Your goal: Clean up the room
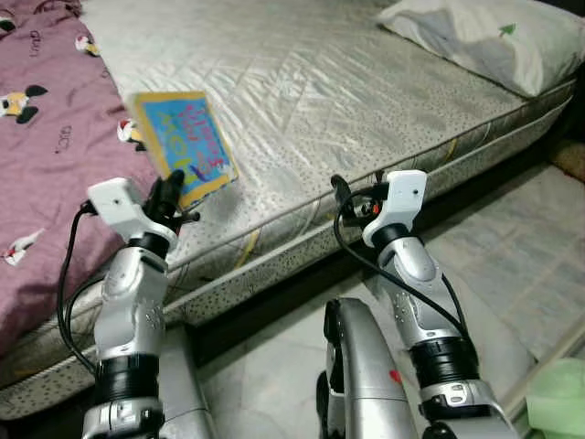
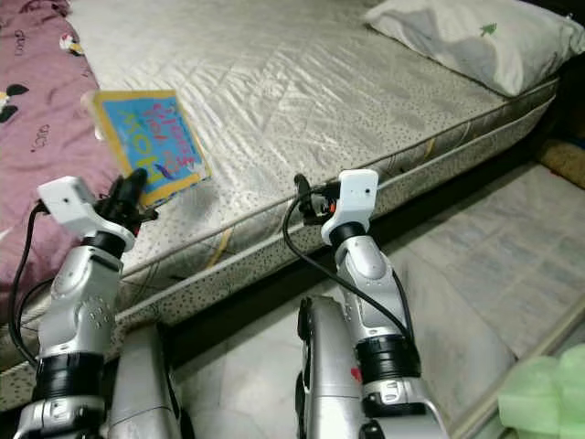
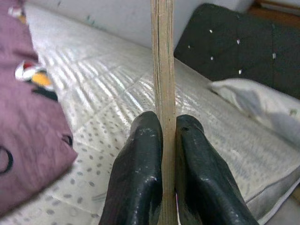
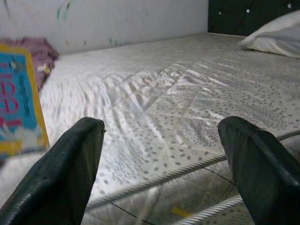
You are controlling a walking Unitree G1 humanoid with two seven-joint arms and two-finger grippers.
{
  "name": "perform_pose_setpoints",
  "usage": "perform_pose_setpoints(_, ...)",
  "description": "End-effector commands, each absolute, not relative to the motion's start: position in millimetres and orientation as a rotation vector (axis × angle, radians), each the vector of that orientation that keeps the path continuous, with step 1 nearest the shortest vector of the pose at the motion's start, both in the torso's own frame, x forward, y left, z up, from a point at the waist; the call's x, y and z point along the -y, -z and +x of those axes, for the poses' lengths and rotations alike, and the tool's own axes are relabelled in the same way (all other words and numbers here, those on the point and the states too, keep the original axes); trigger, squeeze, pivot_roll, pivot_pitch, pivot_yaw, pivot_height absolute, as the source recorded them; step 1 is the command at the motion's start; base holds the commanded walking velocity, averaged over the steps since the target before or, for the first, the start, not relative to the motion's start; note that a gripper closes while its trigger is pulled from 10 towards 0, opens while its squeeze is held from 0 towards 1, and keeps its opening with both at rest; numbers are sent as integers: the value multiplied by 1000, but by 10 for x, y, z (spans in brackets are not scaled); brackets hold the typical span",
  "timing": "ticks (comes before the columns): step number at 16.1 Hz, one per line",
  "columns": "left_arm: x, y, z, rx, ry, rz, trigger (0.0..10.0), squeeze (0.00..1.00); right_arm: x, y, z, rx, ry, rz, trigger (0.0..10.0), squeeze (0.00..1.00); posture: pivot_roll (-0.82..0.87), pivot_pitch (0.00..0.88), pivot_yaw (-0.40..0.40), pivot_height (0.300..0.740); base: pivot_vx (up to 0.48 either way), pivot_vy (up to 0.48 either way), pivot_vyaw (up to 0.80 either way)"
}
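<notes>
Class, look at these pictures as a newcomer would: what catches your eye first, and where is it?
The bright blue and yellow book, pinched by its edge in the left gripper and held above the bare mattress. Next, the purple cartoon-print blanket on the bed's left, and the right gripper open by the mattress edge.

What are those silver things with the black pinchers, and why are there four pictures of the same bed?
The silver things are a robot's two arms. Two pictures come from cameras in its head, looking down. The other two come from little cameras on its wrists, looking along the black fingers. In front is a bare grey quilted mattress with a white pillow at the far end and a purple cartoon-print blanket on the robot's left. The left gripper pinches a thin blue book with a yellow border; in the left wrist picture you see the book edge-on between the fingers. The right gripper is open and holds nothing, near the mattress edge.
</notes>
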State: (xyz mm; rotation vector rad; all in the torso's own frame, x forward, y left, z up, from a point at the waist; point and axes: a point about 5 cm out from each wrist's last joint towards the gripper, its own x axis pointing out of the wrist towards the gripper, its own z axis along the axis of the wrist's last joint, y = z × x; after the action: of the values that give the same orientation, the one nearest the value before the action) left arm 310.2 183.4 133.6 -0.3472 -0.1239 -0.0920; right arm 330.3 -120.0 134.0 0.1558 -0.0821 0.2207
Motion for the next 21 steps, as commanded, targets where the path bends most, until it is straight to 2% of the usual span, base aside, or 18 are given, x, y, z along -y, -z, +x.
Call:
perform_pose_setpoints(1, -1808, -1475, 3106, 183, 104, -293, 2039, 0, 1203, -1360, 3335, 79, -217, 183, 10000, 0, -20, 0, 13, 518, 0, 0, 0)
perform_pose_setpoints(2, -1781, -1452, 3105, 161, 73, -208, 10000, 0, 1152, -1366, 3322, 89, -233, 186, 10000, 0, -18, 0, 16, 532, 0, 0, 0)
perform_pose_setpoints(15, -1756, -1415, 3077, 136, 16, -3, 10000, 0, 1278, -1420, 3381, 116, -176, 182, 10000, 0, -24, 0, 26, 698, 0, 0, 0)
perform_pose_setpoints(19, -1767, -1408, 3059, 134, -2, -5, 10000, 0, 1293, -1430, 3379, 121, -172, 179, 10000, 0, -24, 0, 25, 738, 0, 0, 0)
perform_pose_setpoints(21, -1782, -1377, 3049, 123, -9, 18, 10000, 0, 1316, -1414, 3371, 118, -168, 175, 10000, 0, -24, 0, 23, 740, 0, 0, 0)
